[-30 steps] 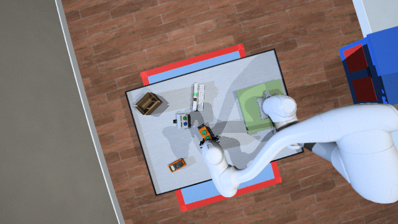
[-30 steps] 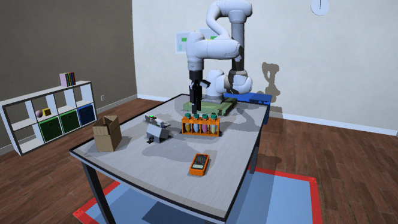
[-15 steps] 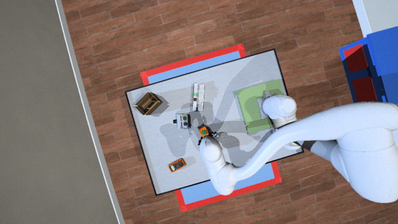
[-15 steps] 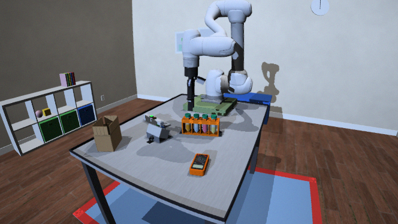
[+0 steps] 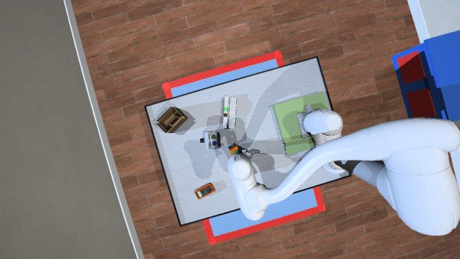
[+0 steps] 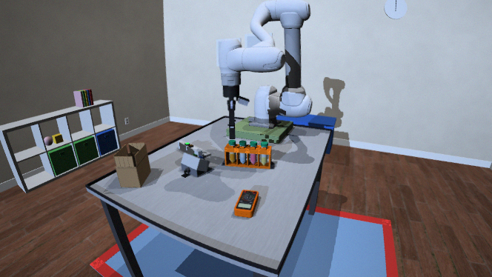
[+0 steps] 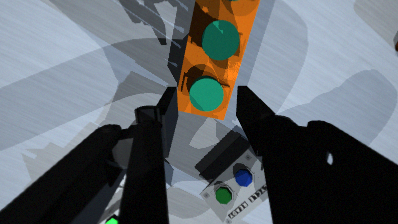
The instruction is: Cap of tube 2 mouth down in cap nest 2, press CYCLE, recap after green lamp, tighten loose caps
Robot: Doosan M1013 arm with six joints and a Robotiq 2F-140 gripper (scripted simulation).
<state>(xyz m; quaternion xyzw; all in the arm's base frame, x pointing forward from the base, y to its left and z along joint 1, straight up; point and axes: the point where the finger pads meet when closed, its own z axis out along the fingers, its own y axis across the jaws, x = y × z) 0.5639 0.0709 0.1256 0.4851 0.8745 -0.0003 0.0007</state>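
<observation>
The table (image 6: 207,207) top looks like brushed grey metal. Glossy white arm (image 6: 256,59), matt black hand (image 7: 200,150). Cardboard box (image 6: 132,164) looks like dull brown paper.

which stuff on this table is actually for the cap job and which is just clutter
For the job:
- orange tube rack with four green-capped tubes
- white cap tray, green lamp lit
- grey key housing with blue and green keys
- open black gripper, holding nothing

Lying about:
- brown cardboard box
- orange multimeter

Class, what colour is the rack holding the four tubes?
Orange; the tube rack shows best in the exterior view.
</observation>
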